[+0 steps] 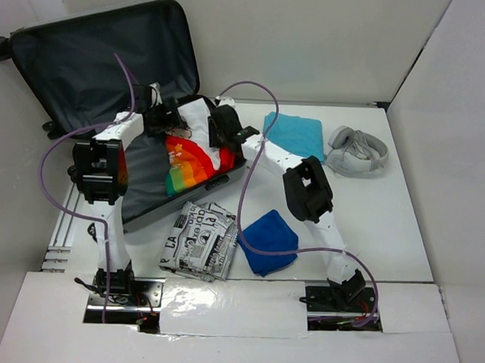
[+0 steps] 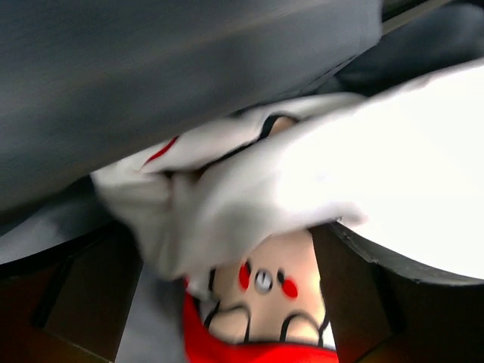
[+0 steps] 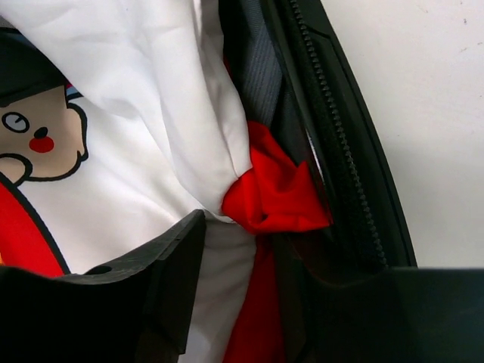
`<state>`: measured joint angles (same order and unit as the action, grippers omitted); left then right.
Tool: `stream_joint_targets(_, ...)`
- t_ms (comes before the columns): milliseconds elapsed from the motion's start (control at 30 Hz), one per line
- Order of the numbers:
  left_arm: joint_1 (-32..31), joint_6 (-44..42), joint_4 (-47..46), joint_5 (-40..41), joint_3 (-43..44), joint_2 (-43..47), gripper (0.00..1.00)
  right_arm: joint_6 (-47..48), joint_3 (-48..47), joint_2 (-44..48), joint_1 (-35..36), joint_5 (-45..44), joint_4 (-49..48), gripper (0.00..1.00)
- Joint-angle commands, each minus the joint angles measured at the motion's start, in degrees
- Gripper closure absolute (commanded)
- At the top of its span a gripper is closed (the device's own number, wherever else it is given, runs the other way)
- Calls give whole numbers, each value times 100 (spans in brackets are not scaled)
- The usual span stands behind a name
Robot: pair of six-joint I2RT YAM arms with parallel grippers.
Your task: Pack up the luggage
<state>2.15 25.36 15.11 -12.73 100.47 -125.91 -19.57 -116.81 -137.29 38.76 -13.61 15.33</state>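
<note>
Luggage (image 1: pixel 94 60) sits at the far-left corner of the white table (image 1: pixel 379 221). It's open, with the lid leaning back on the white wall (image 1: pixel 315 39) and the base flat on the table. I see white panels boxing the table in on the left, back and right.

A white shirt (image 1: pixel 197 151) with a rainbow and cartoon print lies bunched in the base, and both arms reach into it.
- **Left gripper** (image 2: pixel 223 253): jaws wide apart, shirt loose between them, nothing clamped.
- **Right gripper** (image 3: pixel 253 242): jaws partway apart with white and red fabric between. I can't tell if it's gripping.

On the bare table:
- teal folded cloth (image 1: pixel 294 134) beside the luggage
- white headphones (image 1: pixel 356 151) far right
- blue cloth (image 1: pixel 268 241) and newsprint pouch (image 1: pixel 199 243) near the arm bases
</note>
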Motion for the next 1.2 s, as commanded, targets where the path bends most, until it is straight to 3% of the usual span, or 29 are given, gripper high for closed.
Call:
stream_joint_targets(0,111,-119,88,78,-150,636,0,463,-262,44,-36,-125,769,49)
stream_joint_targets(133,58,-172,368,498,-212,1129,0,892,-859,307,69,-64,822,39)
stream_joint_targets(267,57,-172,598,868,-325,1621,0,1034,-992,659,122,50,893,39)
stream_joint_targets(367,57,-172,808,1053,-492,1929,0,1034,-686,1037,175,121,1032,44)
stream_joint_targets(567,57,-23,651,1168,-1660,2781,0,736,1124,1749,237,727,718,53)
stream_joint_targets(733,57,187,449,1036,-2715,3633,0,736,1486,1496,237,1535,726,57)
stream_joint_targets(933,-48,241,449,1114,-3349,4319,0,674,1460,1082,237,818,1060,63)
stream_joint_targets(1167,-101,188,703,1098,-3280,5014,0,937,1101,1231,298,447,1279,63)
